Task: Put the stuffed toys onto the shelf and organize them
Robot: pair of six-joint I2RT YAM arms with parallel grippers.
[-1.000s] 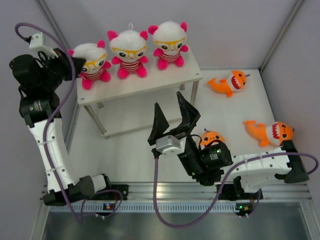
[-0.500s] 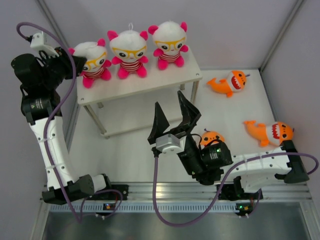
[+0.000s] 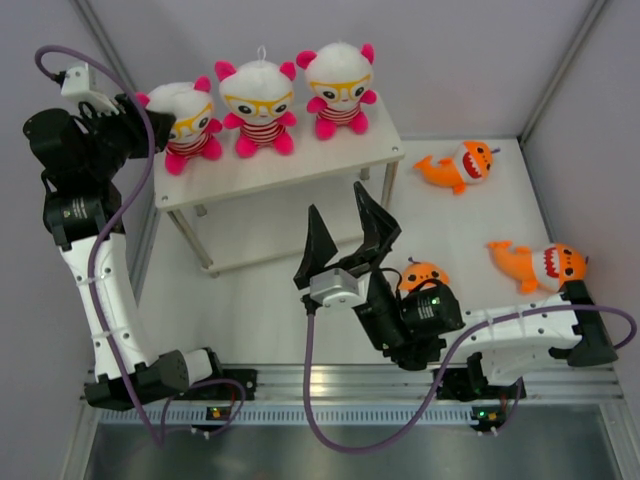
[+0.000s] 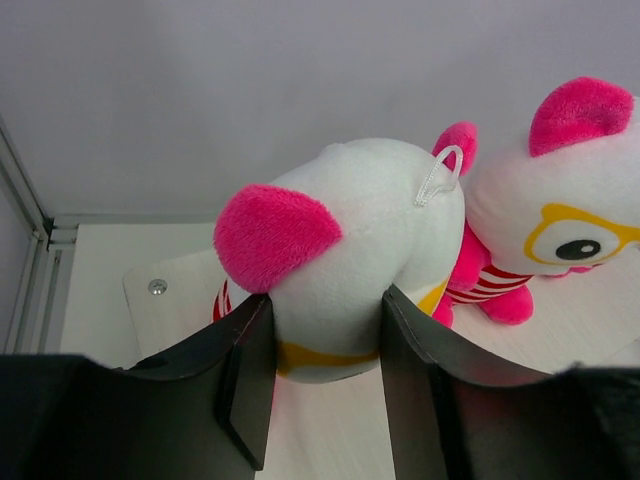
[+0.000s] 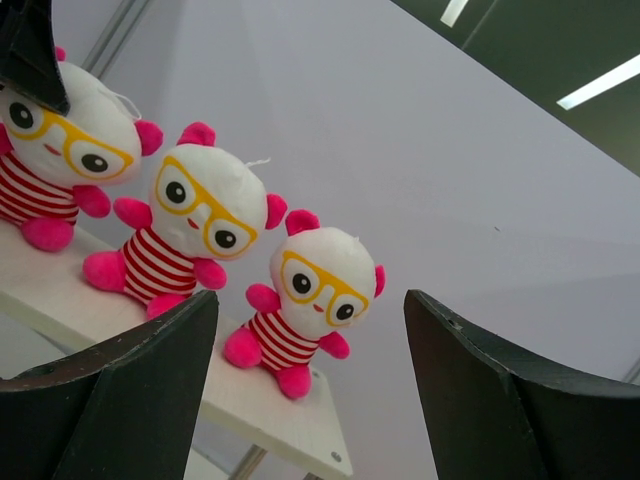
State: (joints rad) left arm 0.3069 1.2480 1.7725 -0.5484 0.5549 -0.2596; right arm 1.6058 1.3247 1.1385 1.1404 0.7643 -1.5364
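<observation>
Leftmost bear [image 4: 352, 228] sits between left arm's jaws.

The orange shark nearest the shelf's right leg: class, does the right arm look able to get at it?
Probably yes: the shark lies uncovered on the table, and the right arm has its jaws open, empty.

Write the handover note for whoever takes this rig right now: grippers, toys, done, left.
Left gripper: fingers either side of the head of the left bear on the shelf; gripping or released, cannot tell.
Right gripper: open, empty, in front of the shelf.
Done: left bear, middle bear and right bear sit in a row on the top tier.
Left: three sharks lie on the table: far shark, right shark, near shark beside the right arm.
</observation>
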